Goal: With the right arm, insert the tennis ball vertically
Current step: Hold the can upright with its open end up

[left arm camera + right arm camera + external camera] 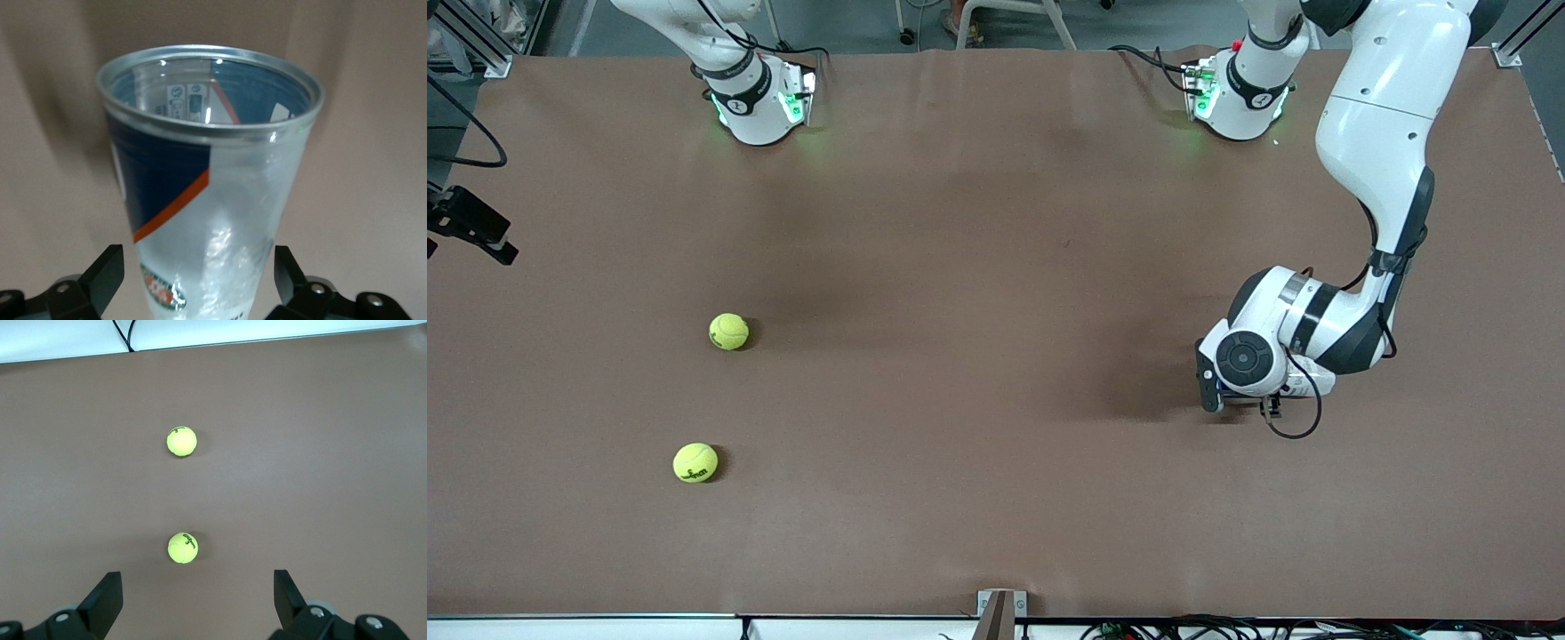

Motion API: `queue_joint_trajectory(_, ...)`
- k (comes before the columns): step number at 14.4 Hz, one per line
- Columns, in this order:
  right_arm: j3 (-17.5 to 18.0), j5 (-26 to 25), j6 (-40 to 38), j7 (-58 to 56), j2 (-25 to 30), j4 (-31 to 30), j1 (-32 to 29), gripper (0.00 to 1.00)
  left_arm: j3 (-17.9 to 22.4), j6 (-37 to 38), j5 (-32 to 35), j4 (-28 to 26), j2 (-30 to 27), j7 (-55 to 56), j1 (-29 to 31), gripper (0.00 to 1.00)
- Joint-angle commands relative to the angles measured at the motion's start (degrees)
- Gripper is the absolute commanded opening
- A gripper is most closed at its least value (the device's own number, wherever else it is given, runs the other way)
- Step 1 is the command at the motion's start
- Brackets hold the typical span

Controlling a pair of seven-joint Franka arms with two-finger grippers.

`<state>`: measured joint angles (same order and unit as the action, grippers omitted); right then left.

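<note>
Two yellow tennis balls lie toward the right arm's end of the table. One ball [729,332] [183,547] is farther from the front camera than the other ball [695,462] [181,441]. My right gripper [198,587] hangs open above the table, over the spot just short of the farther ball, with nothing between its fingers. My left gripper [1238,406] [197,267] is low at the left arm's end, open around a clear plastic can [207,187] with a blue and orange label. A gap shows on each side of the can. Its metal-rimmed mouth is open and nothing is inside. In the front view the wrist hides it.
My black right gripper is high over the table at the right arm's end. A small bracket [1000,612] sits at the front edge, with cables [1183,629] along it. Both arm bases [760,102] [1238,98] stand at the back edge.
</note>
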<state>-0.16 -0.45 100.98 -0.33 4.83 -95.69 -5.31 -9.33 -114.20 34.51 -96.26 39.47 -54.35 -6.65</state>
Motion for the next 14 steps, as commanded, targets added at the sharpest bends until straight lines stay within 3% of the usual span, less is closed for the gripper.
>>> queue_joint_trajectory(1, 0.2, -0.3, -0.2, -0.2, 0.2, 0.0, 0.3, 1.00, -0.1, -2.3, 1.0, -1.0, 0.1, -0.8, 0.6, 0.93)
queue_joint_trajectory(3, 0.2, -0.3, -0.3, 0.0, 0.2, 0.0, 0.5, 1.00, -0.1, -3.4, 1.1, -1.0, 0.3, -0.9, 0.6, 0.88)
queue_joint_trajectory(6, 0.2, -0.3, -0.3, 0.1, 0.2, 0.0, 0.4, 1.00, -0.1, -4.0, 1.4, -1.1, 0.3, -2.3, 0.7, 0.66)
queue_joint_trajectory(11, -0.1, -0.3, -0.2, 0.1, 0.1, -0.1, 0.3, 1.00, -0.8, -4.5, -0.8, -0.8, -0.5, -4.2, 0.7, 0.67)
queue_joint_trajectory(14, -0.1, -0.3, -0.3, -0.3, 0.1, -0.1, 0.0, 1.00, -3.5, -4.5, -11.0, 0.9, -2.2, -10.1, 0.7, 0.69)
